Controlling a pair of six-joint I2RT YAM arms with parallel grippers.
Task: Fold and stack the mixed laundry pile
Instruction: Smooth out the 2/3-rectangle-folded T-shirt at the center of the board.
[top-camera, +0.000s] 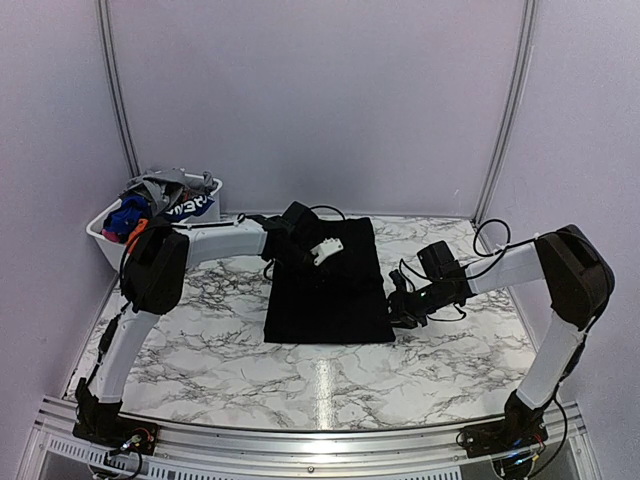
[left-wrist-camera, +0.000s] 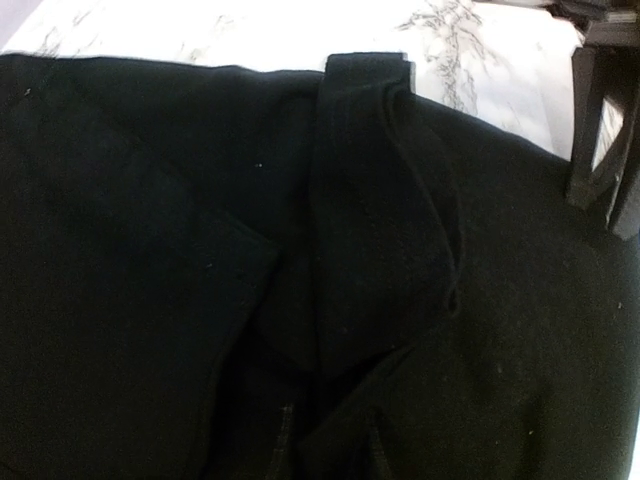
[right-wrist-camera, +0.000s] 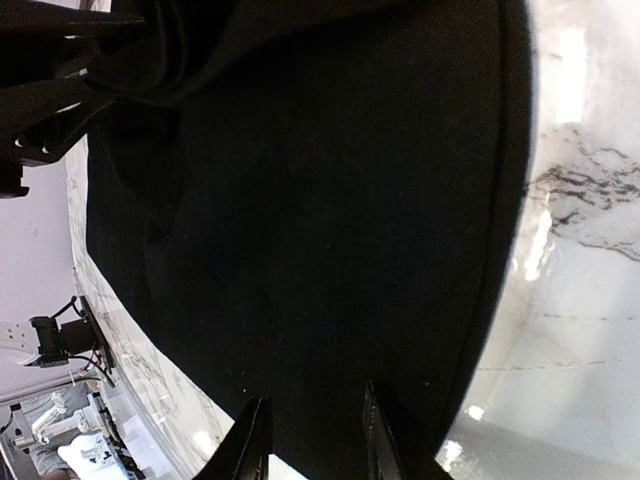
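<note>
Black garment, long axis front-to-back, under left end effector, beside right end effector; grips we cannot tell. Only wrist views show folds.

Black garment lies flat, folded into a rectangle, on the marble table. Grey, blue and orange pieces are heaped at far left.

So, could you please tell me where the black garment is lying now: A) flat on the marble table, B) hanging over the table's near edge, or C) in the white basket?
A: the black garment lies flat on the marble table, apart from the white basket at far left.
</note>
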